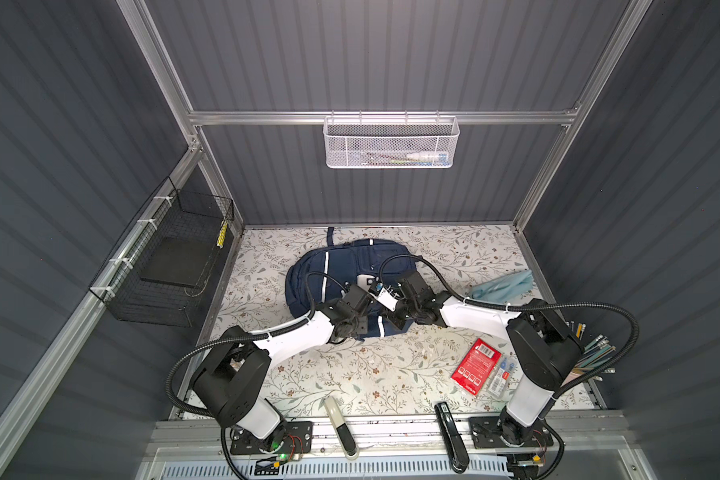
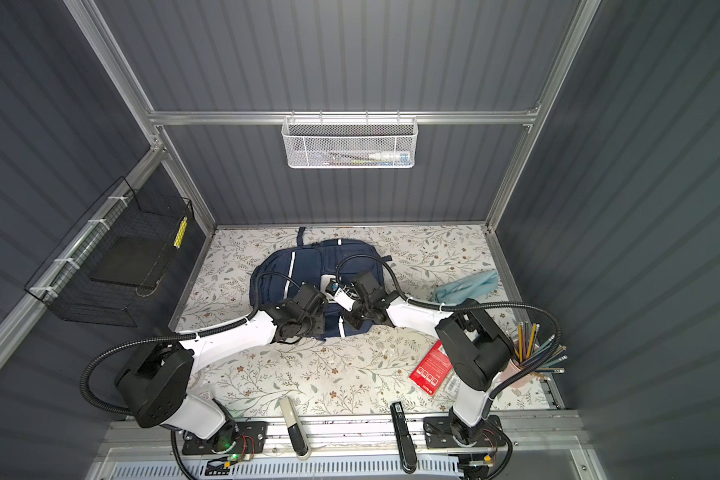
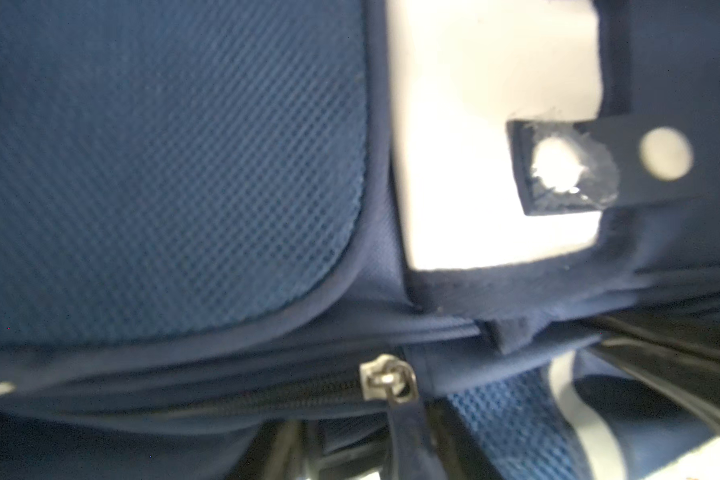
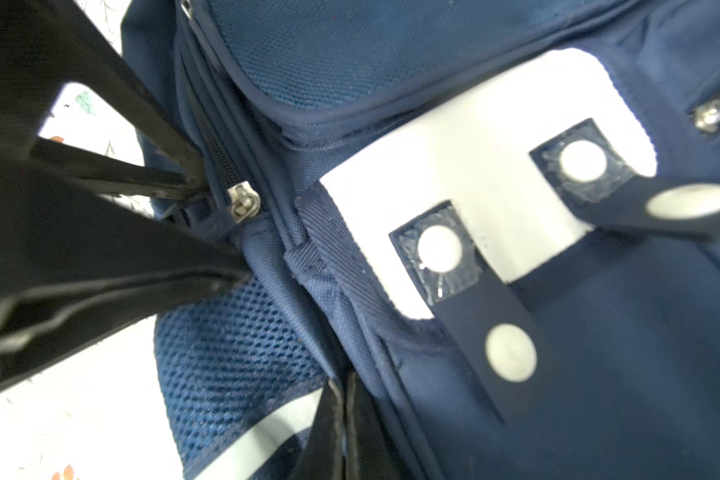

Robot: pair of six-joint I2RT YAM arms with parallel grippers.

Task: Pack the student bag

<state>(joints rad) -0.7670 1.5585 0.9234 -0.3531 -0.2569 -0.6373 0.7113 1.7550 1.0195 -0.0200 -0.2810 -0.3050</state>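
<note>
The student bag (image 1: 337, 266) (image 2: 275, 270), navy with white stripes, lies flat at the back middle of the floral table. Both arms meet over its near half. My left gripper (image 3: 364, 449) (image 1: 375, 308) stands part open around the dark pull tab of a silver zip slider (image 3: 387, 378) (image 4: 244, 203); its black fingers (image 4: 208, 278) lie either side of the tab. My right gripper (image 4: 344, 415) (image 1: 391, 318) is shut, its tips pressed against a fabric fold beside the white patch (image 4: 495, 187). Whether it pinches fabric is unclear.
A red packet (image 1: 476, 365) and a clear box (image 1: 500, 376) lie front right, near a cup of pencils (image 2: 528, 357). A light blue cloth (image 1: 504, 286) lies right of the bag. A black stapler (image 1: 449, 436) and a white-and-black bar (image 1: 341, 424) rest at the front edge. Wall baskets (image 1: 389, 143) (image 1: 163, 266) hang behind and left.
</note>
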